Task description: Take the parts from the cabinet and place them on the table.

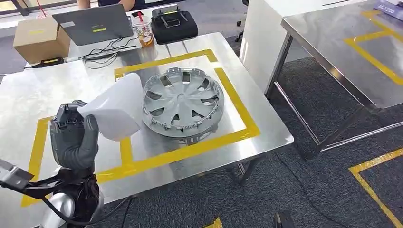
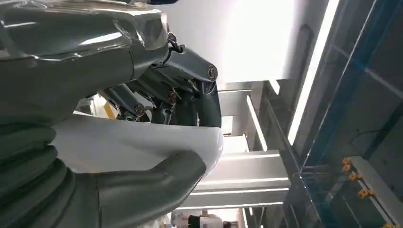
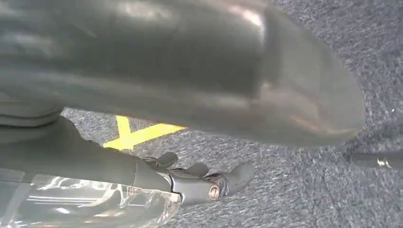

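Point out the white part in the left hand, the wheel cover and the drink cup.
white part (image 1: 116,107), head view, its broad face.
wheel cover (image 1: 182,98), head view, its hub.
drink cup (image 1: 144,31), head view, its side.

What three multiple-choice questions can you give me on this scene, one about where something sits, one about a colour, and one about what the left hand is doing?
1. Where does the silver wheel cover lie?
A. On the floor
B. On the steel table, inside the taped rectangle
C. On the cardboard box

2. What colour is the tape marking the table?
A. Yellow
B. Red
C. Blue

3. What is the state of the left hand?
A. Hanging with nothing in it
B. Resting flat on the table
C. Holding a white part above the table

Answers:
1. B: the wheel cover rests on the table within the tape outline.
2. A: the tape is yellow.
3. C: the left hand has its fingers and thumb wrapped around the white part, raised beside the wheel cover.
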{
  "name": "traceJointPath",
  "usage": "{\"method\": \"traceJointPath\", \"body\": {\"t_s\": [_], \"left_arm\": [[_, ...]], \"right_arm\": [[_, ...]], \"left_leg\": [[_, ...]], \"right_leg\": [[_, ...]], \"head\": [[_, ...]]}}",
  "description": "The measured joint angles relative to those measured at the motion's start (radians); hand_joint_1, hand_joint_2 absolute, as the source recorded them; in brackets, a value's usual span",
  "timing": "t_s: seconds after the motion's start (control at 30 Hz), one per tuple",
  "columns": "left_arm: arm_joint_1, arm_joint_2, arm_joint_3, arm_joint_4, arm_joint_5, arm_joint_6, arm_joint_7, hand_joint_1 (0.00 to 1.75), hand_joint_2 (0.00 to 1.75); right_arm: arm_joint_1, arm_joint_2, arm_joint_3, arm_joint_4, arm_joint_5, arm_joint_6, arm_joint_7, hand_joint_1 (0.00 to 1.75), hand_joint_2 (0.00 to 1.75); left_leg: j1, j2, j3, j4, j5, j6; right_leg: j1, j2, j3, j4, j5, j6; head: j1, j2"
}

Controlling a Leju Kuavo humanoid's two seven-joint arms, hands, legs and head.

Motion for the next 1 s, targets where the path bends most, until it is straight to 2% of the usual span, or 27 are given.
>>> {"method": "traceJointPath", "body": {"t_s": [0.03,0.07,0.1,0.13,0.17,0.2,0.23,0.37,0.4,0.43,0.5,0.53,0.57,0.6,0.63,0.67,0.7,0.73,0.77,0.83,0.87,0.9,0.93,0.97,1.0], "left_arm": [[0.003,0.0,0.0,0.0,0.0,0.001,0.0,1.75,1.75],[0.005,0.0,0.001,0.0,0.0,0.001,0.0,1.75,1.75],[0.006,0.001,0.001,0.0,0.0,0.002,0.0,1.75,1.75],[0.007,0.001,0.002,0.0,0.0,0.003,0.0,1.75,1.75],[0.007,0.001,0.002,0.0,0.0,0.003,0.0,1.75,1.75],[0.007,0.002,0.003,0.0,0.0,0.003,0.0,1.75,1.75],[0.006,0.002,0.003,0.0,0.0,0.004,-0.001,1.75,1.75],[0.008,0.003,0.004,-0.002,-0.002,0.007,-0.001,1.75,1.75],[0.009,0.003,0.004,-0.004,-0.002,0.007,-0.001,1.75,1.75],[0.007,0.003,0.003,-0.006,-0.002,0.007,-0.002,1.75,1.75],[0.011,0.003,0.003,-0.006,-0.002,0.007,-0.003,1.75,1.75],[0.012,0.003,0.003,-0.006,-0.002,0.007,-0.003,1.75,1.75],[0.013,0.003,0.003,-0.006,-0.002,0.008,-0.003,1.75,1.75],[0.012,0.004,0.003,-0.006,-0.002,0.009,-0.003,1.75,1.75],[0.012,0.004,0.001,-0.006,-0.002,0.01,-0.003,1.75,1.75],[0.012,0.004,-0.001,-0.006,-0.002,0.011,-0.003,1.75,1.75],[0.011,0.004,-0.002,-0.006,-0.002,0.014,-0.003,1.75,1.75],[0.011,0.005,-0.004,-0.006,-0.002,0.017,-0.003,1.75,1.75],[0.011,0.005,-0.004,-0.006,-0.001,0.018,-0.003,1.75,1.75],[0.011,0.006,-0.005,-0.006,-0.002,0.018,-0.003,1.75,1.75],[0.01,0.006,-0.007,-0.006,-0.002,0.018,-0.003,1.75,1.75],[0.01,0.007,-0.008,-0.006,-0.002,0.019,-0.003,1.75,1.75],[0.007,0.008,-0.008,-0.006,-0.002,0.019,-0.003,1.75,1.75],[0.002,0.008,-0.008,-0.006,-0.002,0.019,-0.003,1.75,1.75],[0.0,0.008,-0.008,-0.006,-0.002,0.02,-0.003,1.75,1.75]], "right_arm": [[0.001,0.0,0.0,0.0,0.001,0.0,0.0,0.0,0.0],[0.002,0.0,0.0,0.0,0.003,0.0,0.0,0.0,0.0],[0.002,0.0,0.0,0.0,0.004,0.0,-0.001,0.0,0.0],[0.002,0.001,0.0,0.0,0.004,0.0,-0.001,0.0,0.0],[0.002,0.002,0.0,0.0,0.004,0.0,-0.001,0.0,0.0],[0.002,0.003,0.0,0.0,0.006,0.001,-0.001,0.0,0.0],[0.002,0.003,0.0,0.0,0.007,0.001,-0.001,0.0,0.0],[0.001,0.004,0.002,0.0,0.01,0.002,0.001,0.0,0.0],[0.001,0.004,0.002,0.0,0.011,0.002,0.001,0.0,0.0],[0.0,0.004,0.002,0.0,0.011,0.002,0.001,0.0,0.0],[0.0,0.003,0.002,0.0,0.011,0.002,0.001,0.0,0.0],[0.002,0.003,0.002,0.0,0.011,0.002,0.002,0.0,0.0],[0.004,0.003,0.002,0.0,0.011,0.002,0.002,0.0,0.0],[0.006,0.003,0.002,0.0,0.01,0.002,0.002,0.0,0.0],[0.006,0.003,0.002,0.0,0.009,0.001,0.001,0.0,0.0],[0.006,0.003,0.002,0.0,0.008,0.0,0.001,0.0,0.0],[0.006,0.001,0.002,0.0,0.006,-0.001,0.0,0.0,0.0],[0.006,-0.001,0.002,0.0,0.005,-0.002,0.0,0.0,0.0],[0.007,-0.001,0.002,0.0,0.003,-0.002,0.0,0.0,0.0],[0.006,-0.001,0.002,0.0,0.002,-0.002,-0.001,0.0,0.0],[0.006,-0.001,0.002,0.0,0.002,-0.002,-0.002,0.0,0.0],[0.005,0.003,0.002,-0.001,0.002,-0.002,-0.002,0.0,0.0],[0.005,0.002,0.002,-0.001,0.002,-0.002,-0.002,0.0,0.0],[0.006,0.002,0.002,-0.001,0.001,-0.002,-0.002,0.0,0.0],[0.007,0.003,0.002,-0.001,0.001,-0.002,-0.002,0.0,0.0]], "left_leg": [[0.006,0.0,-0.04,0.077,-0.025,-0.006],[0.012,0.002,-0.059,0.107,-0.022,-0.01],[0.017,0.004,-0.049,0.078,0.004,-0.013],[0.019,0.007,-0.016,0.009,0.046,-0.015],[0.022,0.011,0.035,-0.095,0.096,-0.015],[0.024,0.017,0.085,-0.188,0.133,-0.014],[0.018,0.023,0.108,-0.236,0.125,-0.013],[0.009,0.009,0.104,-0.237,0.13,0.018],[0.017,0.008,0.116,-0.248,0.138,0.029],[0.015,0.006,0.117,-0.249,0.14,0.037],[0.011,0.001,0.116,-0.249,0.139,0.042],[0.007,-0.003,0.115,-0.248,0.138,0.042],[0.005,-0.007,0.115,-0.248,0.138,0.043],[0.004,-0.013,0.116,-0.248,0.138,0.043],[0.003,-0.019,0.117,-0.247,0.137,0.043],[0.002,-0.026,0.117,-0.246,0.136,0.042],[0.002,-0.031,0.117,-0.242,0.134,0.039],[0.001,-0.036,0.114,-0.238,0.131,0.035],[-0.006,-0.041,0.113,-0.235,0.127,0.029],[-0.001,-0.042,0.111,-0.237,0.129,0.022],[-0.001,-0.044,0.111,-0.237,0.127,0.018],[0.001,-0.039,0.106,-0.23,0.12,0.012],[-0.001,-0.02,0.095,-0.199,0.097,0.006],[0.003,-0.007,0.067,-0.136,0.062,0.001],[0.007,0.0,0.022,-0.043,0.018,-0.004]], "right_leg": [[0.0,0.0,0.0,0.0,0.0,0.0],[-0.001,0.0,0.0,0.0,-0.001,0.0],[-0.003,0.0,0.002,0.001,-0.003,0.003],[-0.004,0.001,0.004,0.001,-0.003,0.004],[-0.006,0.001,0.008,0.001,-0.005,0.007],[-0.007,0.0,0.012,0.001,-0.008,0.012],[0.001,0.0,0.012,0.003,-0.011,0.018],[-0.002,-0.006,0.014,-0.004,-0.012,0.046],[-0.007,-0.008,0.005,0.01,-0.018,0.047],[-0.005,-0.008,-0.015,0.05,-0.041,0.042],[-0.004,-0.008,-0.101,0.226,-0.115,0.032],[-0.004,-0.008,-0.144,0.308,-0.141,0.032],[-0.004,-0.008,-0.169,0.351,-0.147,0.036],[-0.004,-0.008,-0.167,0.335,-0.134,0.042],[-0.004,-0.008,-0.14,0.274,-0.103,0.049],[-0.004,-0.007,-0.091,0.166,-0.059,0.056],[-0.004,0.0,-0.043,0.066,-0.022,0.057],[-0.002,0.019,-0.022,0.014,-0.007,0.044],[0.001,0.01,-0.019,0.009,-0.003,0.037],[0.006,0.007,-0.016,0.014,-0.002,0.028],[0.006,0.005,-0.016,0.012,0.0,0.023],[-0.005,0.003,-0.012,0.008,0.003,0.017],[-0.005,0.002,-0.009,0.008,0.001,0.013],[-0.005,0.001,-0.008,0.008,0.001,0.008],[-0.004,0.0,-0.009,0.008,0.0,0.006]], "head": [[0.0,0.0],[0.0,0.0],[0.0,0.0],[0.0,0.0],[0.0,0.0],[0.0,0.0],[0.0,0.0],[0.002,0.0],[0.002,0.0],[0.006,0.0],[0.006,0.0],[0.007,0.0],[0.006,0.0],[0.006,0.0],[0.007,0.0],[0.006,0.0],[0.007,0.0],[0.006,0.0],[0.004,0.0],[0.005,0.0],[0.006,0.0],[0.006,0.0],[0.001,0.0],[-0.004,0.0],[-0.003,0.0]]}}
